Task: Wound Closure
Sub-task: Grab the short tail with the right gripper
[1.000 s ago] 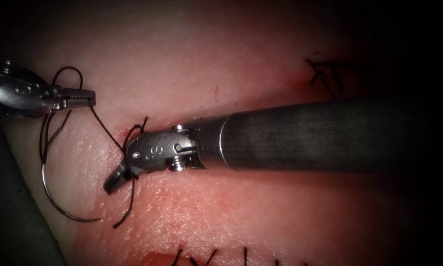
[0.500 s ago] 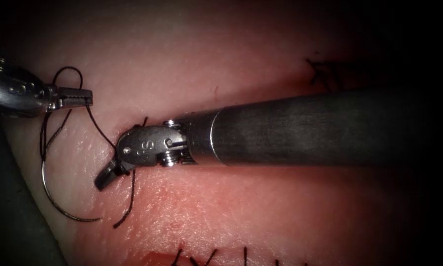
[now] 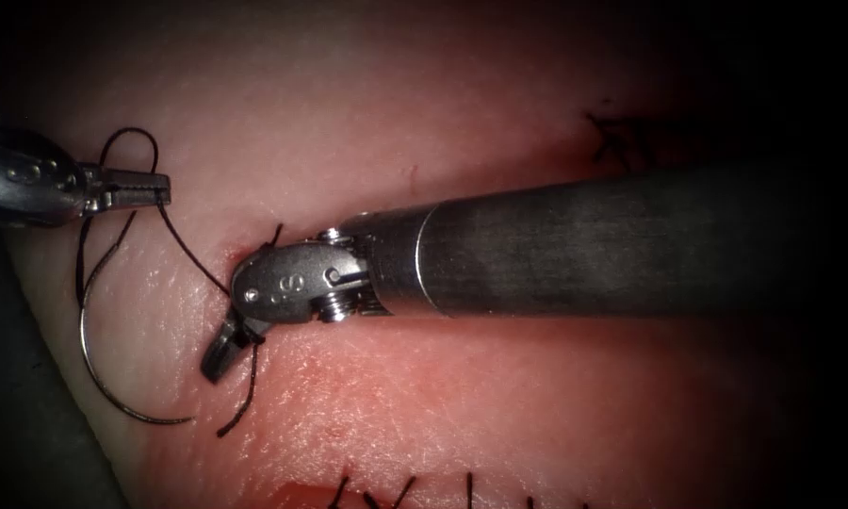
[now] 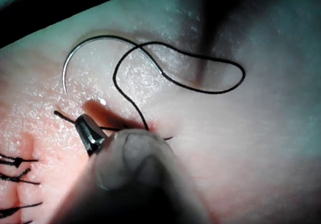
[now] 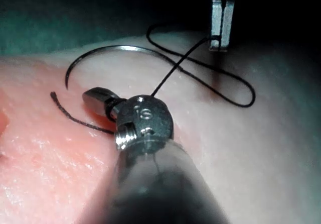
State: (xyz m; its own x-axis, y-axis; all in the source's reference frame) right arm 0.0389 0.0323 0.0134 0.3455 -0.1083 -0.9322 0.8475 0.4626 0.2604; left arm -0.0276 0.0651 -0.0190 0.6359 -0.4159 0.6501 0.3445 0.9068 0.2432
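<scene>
My left tool (image 3: 151, 188) is at the far left, jaws shut on the black thread (image 3: 187, 250). From there the thread slants down to the cut's left end and meets the base of my right tool's jaws (image 3: 219, 351). Those jaws point down-left, are shut and hold nothing that I can make out. A short thread tail (image 3: 240, 401) lies loose beside them. The curved needle (image 3: 104, 386) lies flat on the tissue (image 3: 349, 104), left of the cut (image 3: 481, 193), held by neither tool. The wrist views show the needle (image 4: 80, 48) (image 5: 100, 50), right jaws (image 4: 89, 132) (image 5: 98, 99) and left jaws (image 5: 219, 38).
The right tool's dark shaft (image 3: 612, 250) lies along the cut and covers much of it. Finished stitches with cut ends stand at the lower edge (image 3: 400, 490) and the upper right (image 3: 622, 141). The tissue's left edge (image 3: 38, 311) drops to dark bench beside the needle.
The right tool slid left, then came back slightly right with its jaws tipped further down. The left tool drifted a little left with the thread. Needle and tail stayed put.
</scene>
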